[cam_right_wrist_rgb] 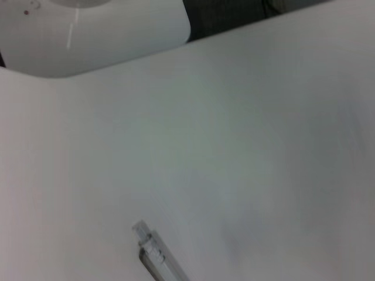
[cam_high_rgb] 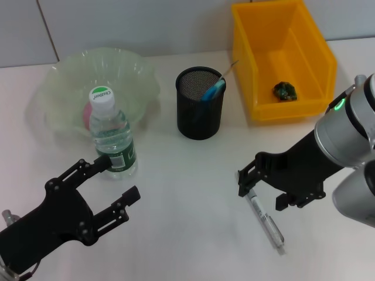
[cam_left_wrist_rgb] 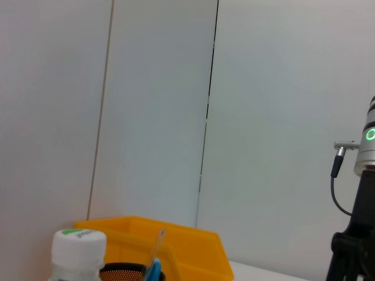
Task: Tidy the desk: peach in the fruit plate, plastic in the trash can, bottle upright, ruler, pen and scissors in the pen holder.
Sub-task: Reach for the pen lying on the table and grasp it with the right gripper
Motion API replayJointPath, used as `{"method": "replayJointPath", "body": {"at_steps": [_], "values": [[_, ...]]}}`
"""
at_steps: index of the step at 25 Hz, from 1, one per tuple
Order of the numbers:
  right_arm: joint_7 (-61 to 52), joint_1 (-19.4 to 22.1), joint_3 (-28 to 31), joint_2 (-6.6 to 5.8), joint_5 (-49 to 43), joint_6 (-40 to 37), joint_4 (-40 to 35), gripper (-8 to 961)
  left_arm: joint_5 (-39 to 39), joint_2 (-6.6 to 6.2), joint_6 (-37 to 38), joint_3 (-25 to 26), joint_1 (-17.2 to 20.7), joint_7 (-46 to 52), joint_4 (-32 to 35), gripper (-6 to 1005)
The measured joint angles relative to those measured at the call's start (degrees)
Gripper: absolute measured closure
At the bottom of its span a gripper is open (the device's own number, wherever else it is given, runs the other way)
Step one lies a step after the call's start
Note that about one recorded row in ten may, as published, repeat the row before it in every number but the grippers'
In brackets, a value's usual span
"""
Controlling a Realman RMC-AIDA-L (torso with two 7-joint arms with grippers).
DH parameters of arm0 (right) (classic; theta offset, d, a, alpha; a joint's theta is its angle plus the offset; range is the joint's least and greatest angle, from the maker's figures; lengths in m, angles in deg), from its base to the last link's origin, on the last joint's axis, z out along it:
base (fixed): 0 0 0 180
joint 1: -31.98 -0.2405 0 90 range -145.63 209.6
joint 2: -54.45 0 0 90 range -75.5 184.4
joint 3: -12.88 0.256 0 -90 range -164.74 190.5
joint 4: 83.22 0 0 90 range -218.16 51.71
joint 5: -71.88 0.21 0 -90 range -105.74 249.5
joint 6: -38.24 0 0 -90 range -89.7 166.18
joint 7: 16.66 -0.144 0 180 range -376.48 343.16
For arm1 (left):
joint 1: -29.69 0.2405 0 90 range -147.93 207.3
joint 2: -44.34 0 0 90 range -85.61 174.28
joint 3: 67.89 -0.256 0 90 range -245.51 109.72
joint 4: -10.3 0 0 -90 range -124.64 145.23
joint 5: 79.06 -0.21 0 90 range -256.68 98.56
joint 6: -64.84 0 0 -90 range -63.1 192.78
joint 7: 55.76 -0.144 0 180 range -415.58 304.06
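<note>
Two bins filled: scissors (cam_high_rgb: 212, 91) in pen holder (cam_high_rgb: 200, 105), plastic (cam_high_rgb: 286, 91) in trash can (cam_high_rgb: 258, 76).

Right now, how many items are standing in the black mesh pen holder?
1 can be made out in the pen holder: the blue-handled scissors leaning on its right rim, their blade poking out. The mesh could hide more. The pen lies on the desk.

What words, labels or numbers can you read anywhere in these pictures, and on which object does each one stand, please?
Bottle cap: a green sticker with lettering, too small to read with certainty.
Bottle's dark green label: white marks, too blurred to read.
Pen barrel: no legible print in the head view or the right wrist view.
Trash can, pen holder, fruit plate: no text visible.
</note>
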Motion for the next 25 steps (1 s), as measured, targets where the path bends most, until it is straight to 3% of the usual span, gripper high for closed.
{"method": "replayJointPath", "body": {"at_steps": [15, 25], "values": [[6.0, -1.5, -0.4, 0.0, -3.3, 2.0, 7.1, 292, 0.1, 0.0, 0.3, 0.2, -0.5, 0.0, -0.7, 215], [8.2, -2.3, -1.2, -0.79, -3.1, 2.0, 10.3, 294, 0.5, -0.01, 0.8, 0.4, -0.7, 0.0, -0.9, 215]]}}
